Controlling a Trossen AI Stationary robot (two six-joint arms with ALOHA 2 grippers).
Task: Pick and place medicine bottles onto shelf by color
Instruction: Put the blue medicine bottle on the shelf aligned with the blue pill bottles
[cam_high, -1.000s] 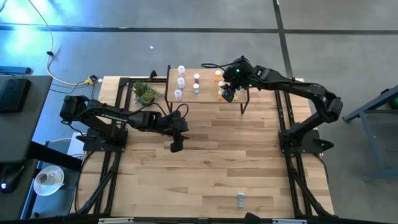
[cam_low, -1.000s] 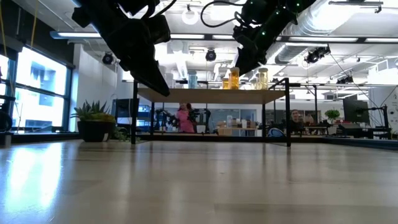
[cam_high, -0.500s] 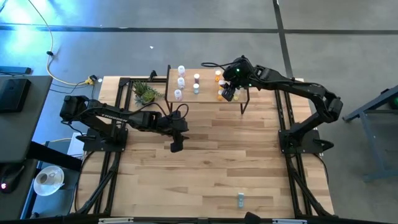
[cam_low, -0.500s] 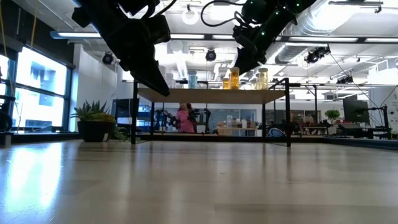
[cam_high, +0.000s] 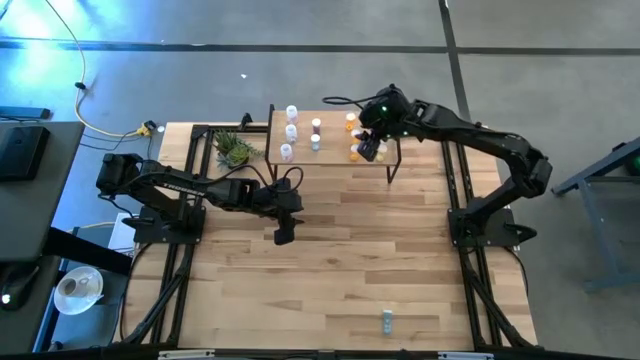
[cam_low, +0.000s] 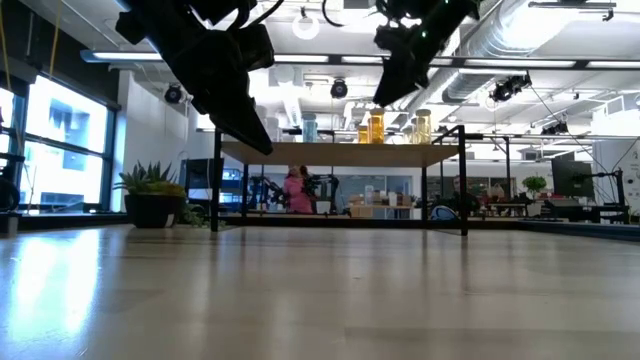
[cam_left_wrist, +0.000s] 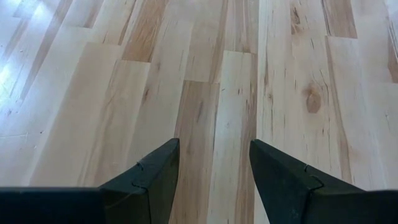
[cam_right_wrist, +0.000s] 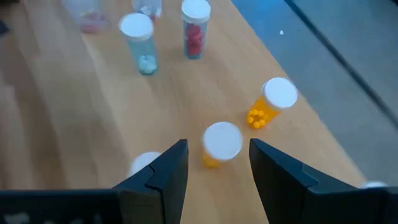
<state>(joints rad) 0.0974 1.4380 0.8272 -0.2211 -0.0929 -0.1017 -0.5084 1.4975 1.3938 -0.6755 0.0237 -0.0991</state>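
1. The bench (cam_high: 330, 250) is showing pale wood planks, with concrete floor lying around it in the high view.
2. The low view is looking across the planks into a bright room with ceiling ducts and windows, where a person in pink (cam_low: 296, 190) is sitting behind the shelf (cam_low: 335, 153).
3. The right end effector (cam_high: 367, 150) is hovering over the shelf's right end, its fingers (cam_right_wrist: 161, 177) standing apart and grasping nothing.
4. Directly between those fingers, a white-capped orange bottle (cam_right_wrist: 219, 144) is standing on the shelf; a second orange bottle (cam_right_wrist: 272, 103) is standing just beyond it.
5. Farther ahead of that end effector, a teal bottle (cam_right_wrist: 139, 42) and a bottle with red pills (cam_right_wrist: 195, 28) are standing upright.
6. The left end effector (cam_high: 283, 236) is waiting above bare planks well short of the shelf, released and empty, as its wrist view is confirming.
7. Only the high view is showing a lone bottle (cam_high: 387, 320) near the bench's front edge, far from both end effectors.
8. A potted plant (cam_high: 233, 149) is sitting beside the shelf's left end.
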